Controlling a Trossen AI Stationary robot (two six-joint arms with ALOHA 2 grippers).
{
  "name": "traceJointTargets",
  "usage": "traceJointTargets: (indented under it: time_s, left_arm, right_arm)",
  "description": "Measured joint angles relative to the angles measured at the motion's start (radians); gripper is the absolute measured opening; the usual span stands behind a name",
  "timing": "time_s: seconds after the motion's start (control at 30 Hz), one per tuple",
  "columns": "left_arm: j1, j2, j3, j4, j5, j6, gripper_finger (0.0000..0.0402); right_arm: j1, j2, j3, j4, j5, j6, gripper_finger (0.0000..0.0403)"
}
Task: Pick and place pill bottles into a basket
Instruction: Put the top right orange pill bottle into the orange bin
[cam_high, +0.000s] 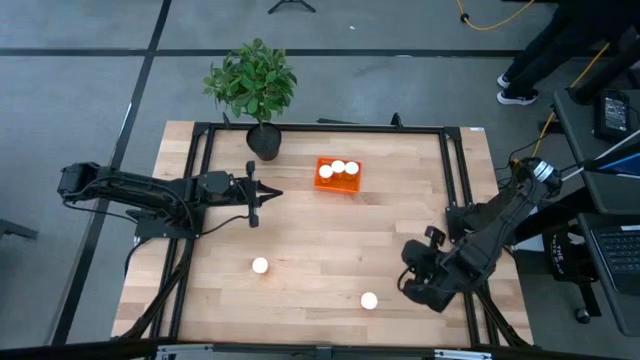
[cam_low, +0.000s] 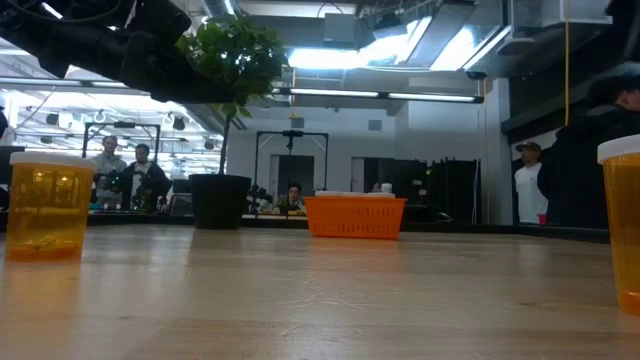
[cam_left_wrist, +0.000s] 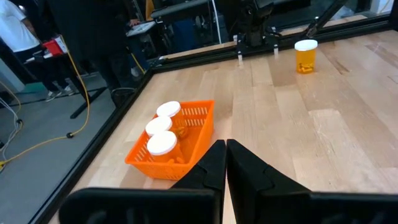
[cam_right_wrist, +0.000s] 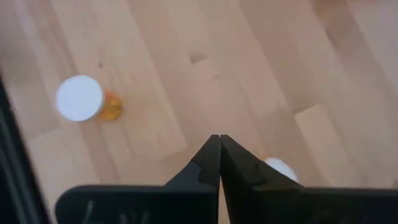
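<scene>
Left claw (cam_high: 270, 194) pressed together, empty, beside ribbed orange plastic basket (cam_high: 338, 188), right claw (cam_high: 408, 280) pressed together, empty, above pale wood-plank surface (cam_high: 320, 250).

Evenly and softly lit from overhead in the high view; only faint, short shadows on the table (cam_high: 330, 240). Backlit at table height: bright ceiling lights (cam_low: 380, 50) blown out to white, plant (cam_low: 235, 60) and arm nearly silhouetted, near bottles (cam_low: 45, 205) large and soft, tabletop blurred in the foreground with a pale sheen. Slightly soft and motion-smeared past the right gripper (cam_right_wrist: 219, 140), wood grain washed out. Sharper past the left gripper (cam_left_wrist: 226, 146), with basket (cam_left_wrist: 186, 146) crisp, room behind dimmer.
</scene>
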Motion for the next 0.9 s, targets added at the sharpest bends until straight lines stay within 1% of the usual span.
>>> traceJointTargets:
  time_s: [0.17, 0.3, 0.4, 0.6, 0.7, 0.83, 0.9]
  left_arm:
    - [0.0, 0.0, 0.0, 0.0, 0.0, 0.001, 0.0016]
    - [0.0, 0.001, 0.0, 0.0, 0.0, 0.0, 0.0024]
    - [0.0, 0.001, 0.0, 0.0, 0.0, 0.001, 0.003]
    - [0.0, 0.001, 0.0, 0.0, 0.0, -0.002, 0.0044]
    - [0.0, 0.001, 0.0, 0.0, 0.0, -0.015, 0.0053]
    - [0.0, 0.001, 0.0, 0.0, 0.0, -0.017, 0.0065]
    - [0.0, 0.001, 0.0, 0.0, 0.0, -0.017, 0.007]
  right_arm:
    - [0.04, 0.0, 0.0, -0.048, 0.002, 0.154, 0.0026]
    - [0.065, 0.0, 0.0, -0.082, 0.001, 0.221, 0.0055]
    - [0.073, 0.0, 0.0, -0.082, 0.001, 0.253, 0.009]
    - [0.075, 0.007, -0.003, -0.085, 0.003, 0.267, 0.0178]
    - [0.075, 0.007, -0.044, -0.086, -0.01, 0.286, 0.0222]
    - [0.078, 0.008, -0.128, -0.083, -0.101, 0.322, 0.0267]
    - [0.096, 0.008, -0.168, -0.057, -0.089, 0.343, 0.0281]
